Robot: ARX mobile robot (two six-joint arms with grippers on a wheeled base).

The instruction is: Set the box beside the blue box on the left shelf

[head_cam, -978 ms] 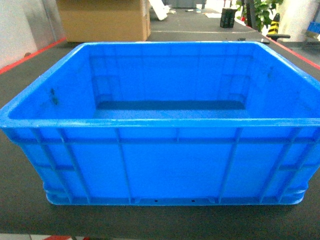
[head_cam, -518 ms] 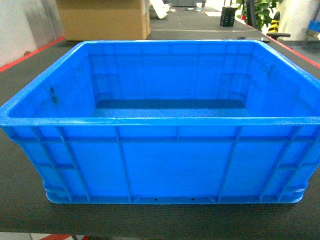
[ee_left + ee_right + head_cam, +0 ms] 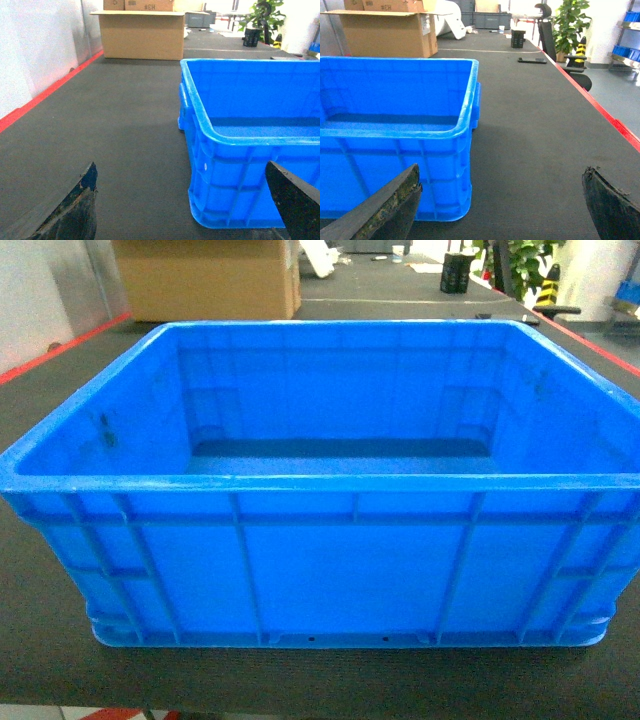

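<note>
No shift since 0.5 s ago; box [image 3: 320, 490] sits as before. Left claw [image 3: 182, 200] jaws wide apart, low at box's near left corner, not touching. Right claw [image 3: 502, 200] jaws apart too, by near right corner. Box upright on dark counter [image 3: 125, 125], cardboard carton [image 3: 141, 35] well behind. Shelf seen at far right.

Looks like a warehouse or logistics workshop: long dark work table [image 3: 530, 125] with red edge, open cardboard carton [image 3: 141, 34] at its far end, blue storage bins on a rack [image 3: 626, 50], office chair [image 3: 551, 35] and potted plant [image 3: 572, 22] behind.
</note>
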